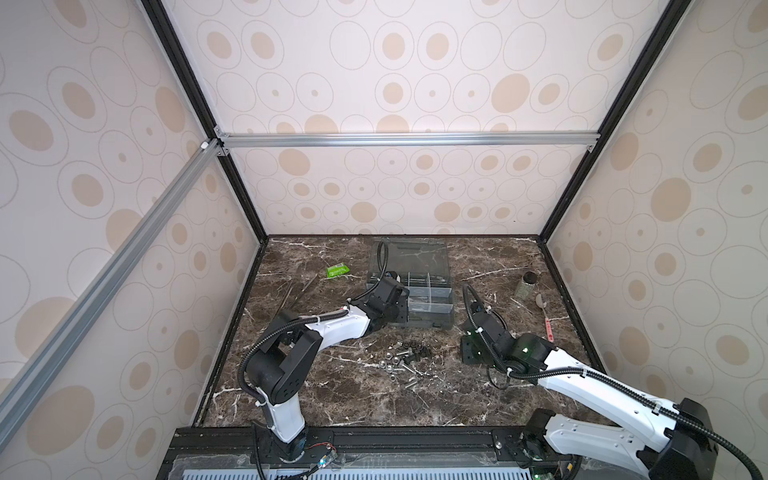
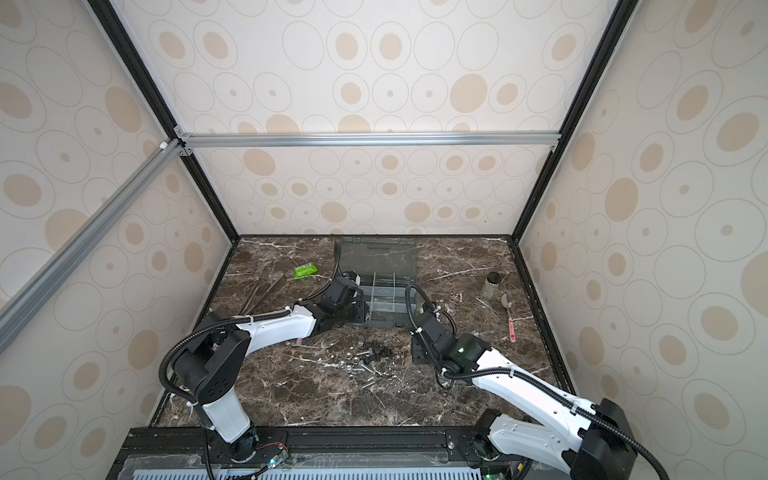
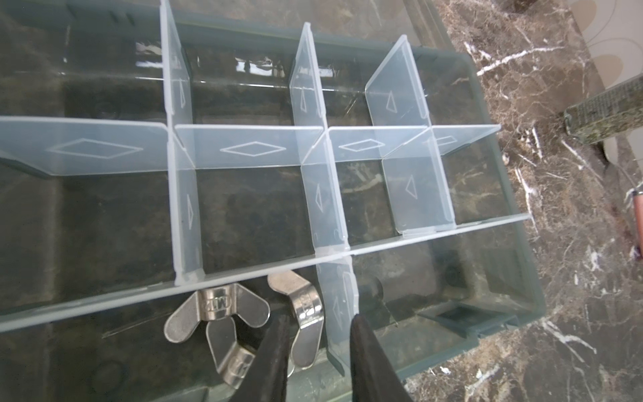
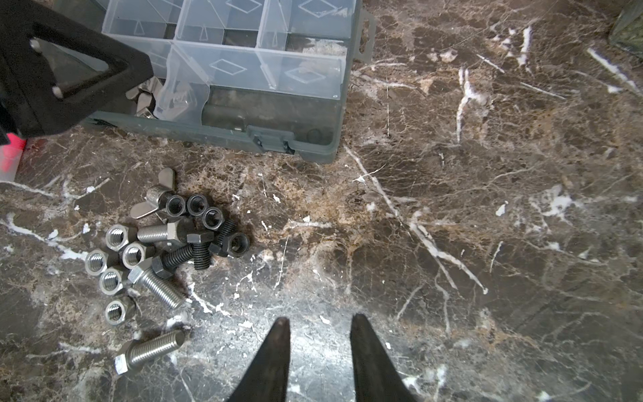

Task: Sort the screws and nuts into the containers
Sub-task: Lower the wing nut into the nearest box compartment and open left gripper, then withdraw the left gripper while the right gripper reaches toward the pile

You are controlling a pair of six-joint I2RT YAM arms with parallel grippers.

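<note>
- Your left gripper (image 3: pixel 318 334) hangs slightly parted over three wing nuts (image 3: pixel 217 313) lying in a near-row compartment of the organiser box (image 3: pixel 515 226).
- Your right gripper (image 4: pixel 318 327) is open and empty.
- Loose screws (image 4: pixel 156 283) and nuts (image 4: pixel 114 240) lie heaped just beside the box. They look hard, smooth and probably slippery, so pinch screws across the threaded shaft and nuts across their flats.

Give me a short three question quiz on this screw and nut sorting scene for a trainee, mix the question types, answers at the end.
1. True or false: the right tool grips a bolt.
2. Which parts already lie in the organiser box? A) wing nuts B) black hex nuts C) silver bolts
3. Fill in: the box's lid is ___.
Key: 1 false, its tips stand apart with nothing between them; 2 A; 3 open.
</note>
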